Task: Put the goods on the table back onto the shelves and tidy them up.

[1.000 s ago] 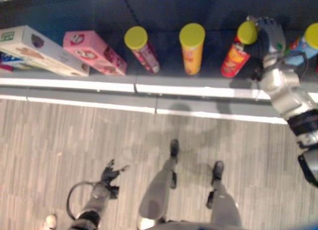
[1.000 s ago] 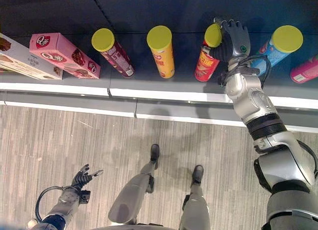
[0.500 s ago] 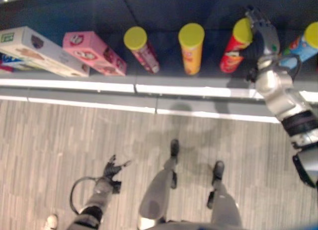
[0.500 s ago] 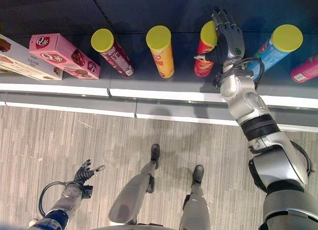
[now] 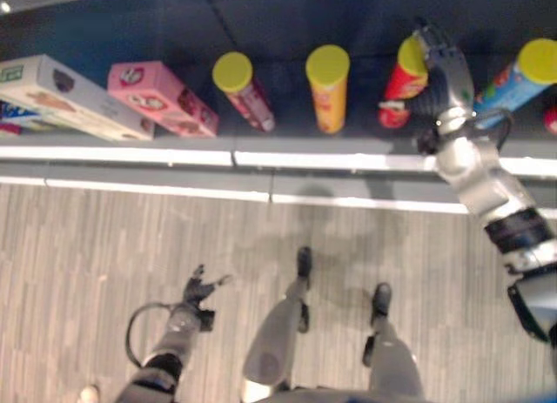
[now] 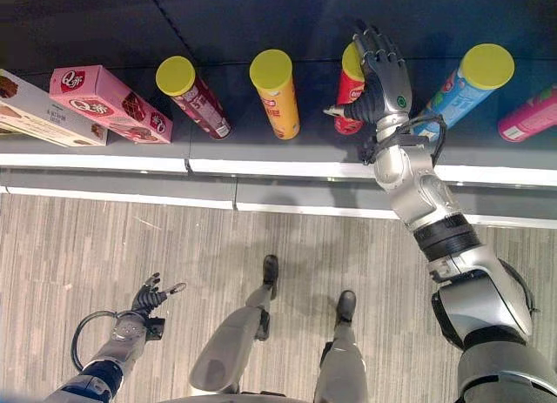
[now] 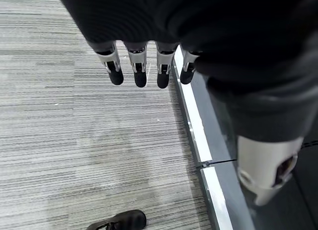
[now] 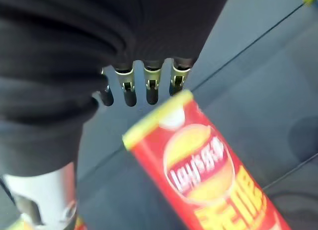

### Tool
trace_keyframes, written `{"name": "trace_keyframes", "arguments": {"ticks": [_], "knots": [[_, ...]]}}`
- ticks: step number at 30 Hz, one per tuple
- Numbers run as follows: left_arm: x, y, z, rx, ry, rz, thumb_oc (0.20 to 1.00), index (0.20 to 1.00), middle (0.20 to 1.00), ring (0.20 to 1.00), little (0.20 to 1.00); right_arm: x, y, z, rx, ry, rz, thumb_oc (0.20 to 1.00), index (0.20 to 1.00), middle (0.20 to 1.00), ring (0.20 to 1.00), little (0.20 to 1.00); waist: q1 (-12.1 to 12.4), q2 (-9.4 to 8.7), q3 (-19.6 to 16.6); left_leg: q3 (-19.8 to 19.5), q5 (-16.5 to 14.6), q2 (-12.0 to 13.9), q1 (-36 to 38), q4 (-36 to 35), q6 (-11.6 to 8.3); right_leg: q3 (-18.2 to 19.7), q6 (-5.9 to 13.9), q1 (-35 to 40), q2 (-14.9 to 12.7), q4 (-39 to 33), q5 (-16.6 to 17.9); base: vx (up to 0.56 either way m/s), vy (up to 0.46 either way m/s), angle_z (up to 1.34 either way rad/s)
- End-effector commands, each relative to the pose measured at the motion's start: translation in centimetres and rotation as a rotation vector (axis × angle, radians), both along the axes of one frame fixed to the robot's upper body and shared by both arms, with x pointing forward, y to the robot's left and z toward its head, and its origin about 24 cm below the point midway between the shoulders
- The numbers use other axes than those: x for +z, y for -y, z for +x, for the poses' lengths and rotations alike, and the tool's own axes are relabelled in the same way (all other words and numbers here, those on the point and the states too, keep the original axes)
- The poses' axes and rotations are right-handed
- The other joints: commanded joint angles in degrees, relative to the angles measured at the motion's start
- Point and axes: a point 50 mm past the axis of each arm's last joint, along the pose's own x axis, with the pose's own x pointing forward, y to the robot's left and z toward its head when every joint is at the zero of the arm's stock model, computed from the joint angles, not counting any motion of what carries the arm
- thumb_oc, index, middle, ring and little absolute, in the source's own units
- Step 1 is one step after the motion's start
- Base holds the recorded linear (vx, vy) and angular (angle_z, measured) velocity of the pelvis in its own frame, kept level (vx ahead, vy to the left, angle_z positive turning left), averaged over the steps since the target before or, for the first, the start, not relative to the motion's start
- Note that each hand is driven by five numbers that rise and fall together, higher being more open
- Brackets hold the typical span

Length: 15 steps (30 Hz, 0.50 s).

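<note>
From the head, the red crisp tube stands on the dark shelf, right of the orange tube and left of the blue tube. The right hand rests against it with straight fingers. The left hand hangs over the floor.

In the right wrist view, the fingers are straight beside the tube's yellow lid, not wrapped around it.

In the left wrist view, the hand's fingers are relaxed and empty.

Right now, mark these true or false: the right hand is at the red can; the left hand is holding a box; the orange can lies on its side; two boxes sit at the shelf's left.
1. The right hand is at the red chip can: true.
2. The left hand holds a box: false, it hangs open over the floor, holding nothing.
3. The orange chip can lies on its side: false, it stands upright.
4. The pink box and the white box sit at the shelf's left: true.
</note>
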Motion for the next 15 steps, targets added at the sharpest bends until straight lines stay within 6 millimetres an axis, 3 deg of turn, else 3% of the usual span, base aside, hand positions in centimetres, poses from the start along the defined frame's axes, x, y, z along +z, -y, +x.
{"name": "trace_keyframes", "arguments": {"ticks": [1, 6, 9, 12, 15], "knots": [[0.1, -0.5, 0.5, 0.016, -0.025, 0.052, 1.0, 1.0, 1.0, 1.0, 1.0, 0.8, -0.5, -1.8, 0.065, 0.112, 0.04, 1.0, 1.0, 1.0, 1.0, 1.0, -0.9, -3.08, -3.3, 0.4, -11.7, 3.6, 1.1, 8.0, -6.3, 4.4, 4.53, -4.2, -4.7, 6.0, -1.5, 0.0, -0.007, -0.12], [-0.2, -0.4, 0.2, 0.017, -0.043, 0.059, 1.0, 1.0, 1.0, 1.0, 1.0, 0.1, 0.3, -3.3, 0.075, 0.134, 0.069, 1.0, 1.0, 1.0, 1.0, 1.0, -2.0, -4.02, -4.3, 0.7, -11.6, 4.2, 2.7, 7.3, -6.4, 4.7, 4.35, -3.3, -4.2, 5.5, -1.6, 0.0, -0.007, -0.04], [-0.8, -0.1, -0.5, 0.012, -0.069, 0.055, 1.0, 1.0, 1.0, 1.0, 1.0, -2.5, 0.8, -5.0, 0.171, 0.009, 0.164, 1.0, 1.0, 1.0, 1.0, 1.0, -3.7, -5.51, -5.8, 1.4, -11.3, 4.8, 4.9, 5.8, -6.52, 4.7, 4.36, -2.1, -3.6, 5.0, -1.5, 0.04, -0.001, -0.06], [-0.9, -0.2, -0.8, 0.0, -0.073, 0.043, 1.0, 1.0, 1.0, 1.0, 1.0, -6.7, 1.3, -6.3, 0.335, -0.238, 0.397, 1.0, 1.0, 1.0, 1.0, 1.0, -5.2, -6.71, -7.0, 2.4, -10.8, 5.0, 7.1, 4.1, -6.52, 4.9, 4.62, -1.2, -3.2, 3.8, -0.7, 0.03, 0.02, -0.1], [-0.5, -0.5, -0.6, -0.007, -0.056, 0.031, 1.0, 1.0, 1.0, 1.0, 1.0, -11.9, 2.9, -8.0, 0.389, -0.493, 0.622, 1.0, 1.0, 1.0, 1.0, 1.0, -7.0, -7.73, -8.0, 3.8, -10.9, 5.0, 8.9, 3.2, -6.17, 5.6, 5.08, -0.9, -3.0, 3.0, 0.3, 0.02, 0.051, -0.21]]}}
